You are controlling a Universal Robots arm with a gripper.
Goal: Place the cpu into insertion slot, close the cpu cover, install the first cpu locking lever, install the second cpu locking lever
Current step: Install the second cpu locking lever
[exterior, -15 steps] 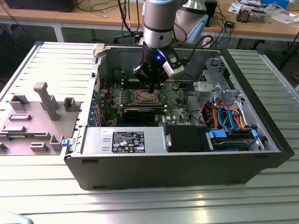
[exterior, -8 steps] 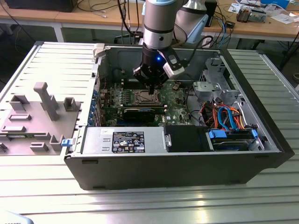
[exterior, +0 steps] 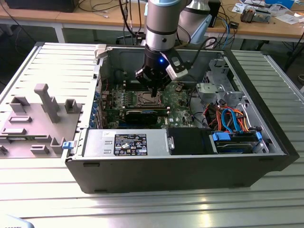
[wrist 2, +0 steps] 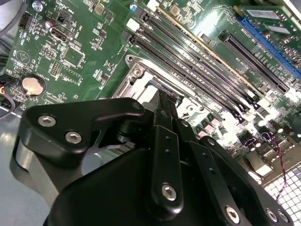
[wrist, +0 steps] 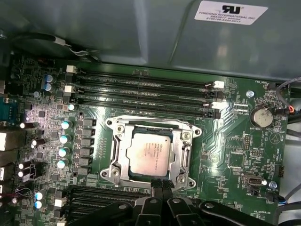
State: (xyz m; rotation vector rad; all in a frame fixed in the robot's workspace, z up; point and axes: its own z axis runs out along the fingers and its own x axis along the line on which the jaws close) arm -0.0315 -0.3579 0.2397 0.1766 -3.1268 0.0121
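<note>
cpu [wrist: 148,157] in insertion slot [wrist: 114,172]

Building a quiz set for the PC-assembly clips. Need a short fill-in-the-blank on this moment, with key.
1. The chip lies inside the square ____ on the green board.
2. The metal cover lies ____ around the chip.
3. The gripper hangs right above the ____.
4. The round coin battery sits on the ____.

Missing words: socket; closed; socket; board
</note>
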